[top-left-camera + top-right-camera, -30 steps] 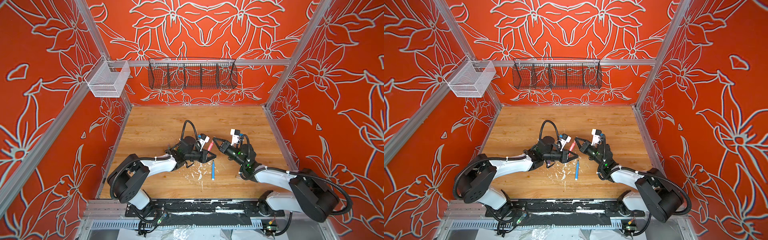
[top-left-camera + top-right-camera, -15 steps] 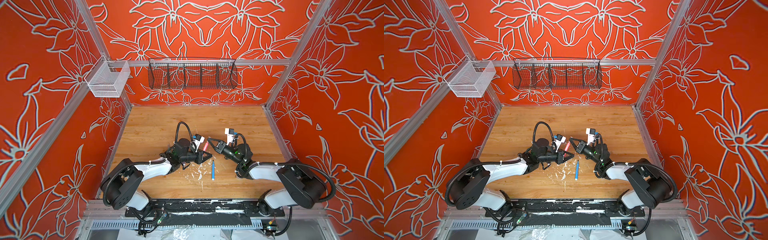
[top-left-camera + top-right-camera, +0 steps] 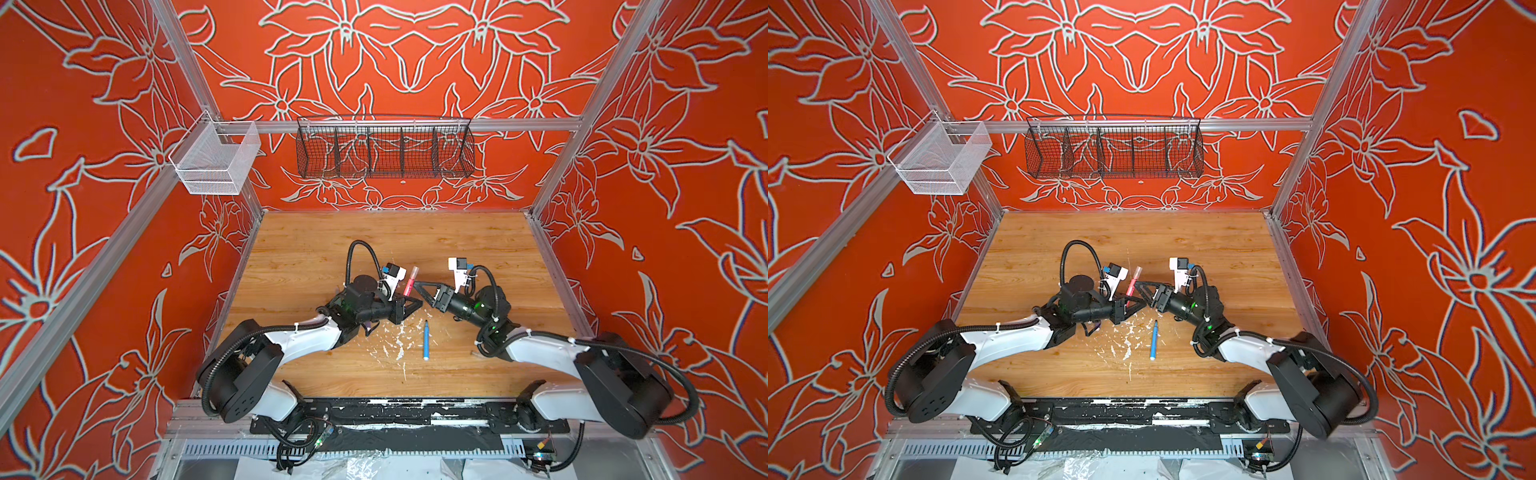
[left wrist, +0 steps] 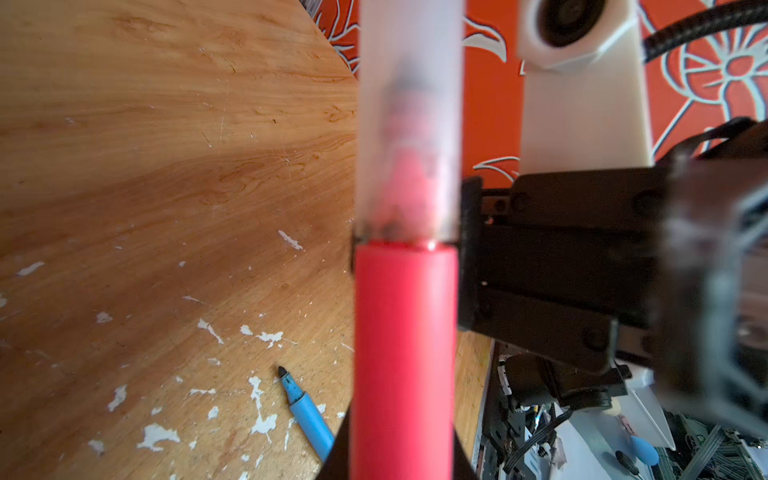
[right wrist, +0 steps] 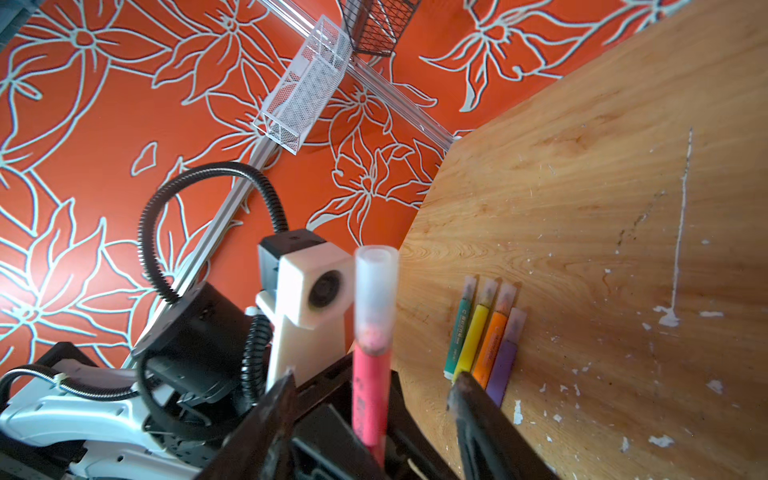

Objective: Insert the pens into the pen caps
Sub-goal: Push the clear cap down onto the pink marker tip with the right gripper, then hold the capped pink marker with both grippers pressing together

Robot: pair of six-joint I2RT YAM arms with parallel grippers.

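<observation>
Left pincer clamped low on pink pen, clear cap seated over tip | right pincer spread wide beside it, holding nothing | blue pen bare on table | light, stiff, slick: I'd grip mid-barrel

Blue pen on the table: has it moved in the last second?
No. The blue pen lies where it did, just right of the white paint flecks, its dark tip pointing the same way, toward the back wall.
</observation>
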